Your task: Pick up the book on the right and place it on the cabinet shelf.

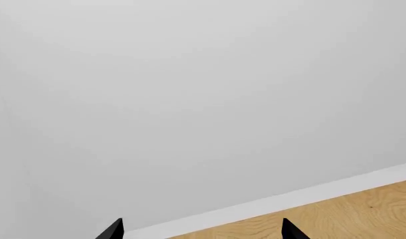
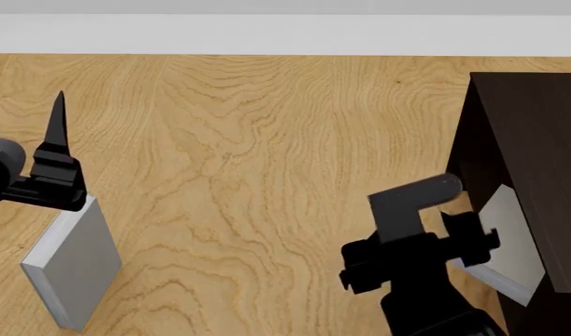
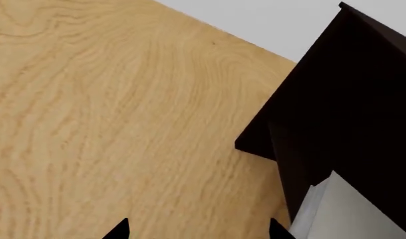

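The book [image 2: 505, 241] leans inside the dark cabinet [image 2: 533, 126], far right.
Right gripper [image 2: 472, 241] beside it, fingertips apart, seemingly holding nothing; placement looks nearly done, with some pushing or adjusting left.

No readable text, labels, brands or numbers in any view. The pale book [image 2: 511, 241] by the cabinet [image 2: 537, 126] has a blank cover. Grey book [image 2: 75, 269] on the wooden surface: also unmarked.
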You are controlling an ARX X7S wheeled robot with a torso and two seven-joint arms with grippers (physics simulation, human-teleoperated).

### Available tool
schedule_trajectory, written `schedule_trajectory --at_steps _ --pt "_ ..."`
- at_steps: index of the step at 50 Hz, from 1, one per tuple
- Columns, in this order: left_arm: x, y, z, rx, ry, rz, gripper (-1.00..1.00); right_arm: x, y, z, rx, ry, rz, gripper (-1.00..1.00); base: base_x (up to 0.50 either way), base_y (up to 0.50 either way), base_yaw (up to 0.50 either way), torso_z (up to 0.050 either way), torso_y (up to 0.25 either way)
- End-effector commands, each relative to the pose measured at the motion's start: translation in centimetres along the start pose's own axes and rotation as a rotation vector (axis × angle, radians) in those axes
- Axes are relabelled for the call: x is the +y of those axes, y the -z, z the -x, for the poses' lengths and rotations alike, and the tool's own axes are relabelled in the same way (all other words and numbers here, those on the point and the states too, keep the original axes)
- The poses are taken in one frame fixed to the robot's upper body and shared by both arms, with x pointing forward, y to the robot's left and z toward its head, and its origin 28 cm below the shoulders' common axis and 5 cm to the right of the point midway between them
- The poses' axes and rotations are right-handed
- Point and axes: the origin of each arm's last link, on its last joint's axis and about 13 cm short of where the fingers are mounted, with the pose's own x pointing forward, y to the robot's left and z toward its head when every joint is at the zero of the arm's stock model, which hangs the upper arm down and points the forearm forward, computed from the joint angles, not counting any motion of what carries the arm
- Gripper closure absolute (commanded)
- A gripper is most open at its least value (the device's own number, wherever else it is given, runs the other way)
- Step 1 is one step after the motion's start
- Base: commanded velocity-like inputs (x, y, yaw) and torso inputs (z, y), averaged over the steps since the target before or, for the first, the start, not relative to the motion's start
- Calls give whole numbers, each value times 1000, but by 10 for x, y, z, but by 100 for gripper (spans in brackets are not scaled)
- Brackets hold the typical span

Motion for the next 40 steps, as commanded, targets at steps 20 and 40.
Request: schedule_trajectory --at_steps 20,40 --pt "-3 1 -2 2 7 -5 -100 -16 15 -11 67 75 -90 -100 0 0 0 0 0" --pt "-6 4 -5 10 14 -8 -100 -23 29 -18 107 136 -99 -100 0 0 0 0 -1"
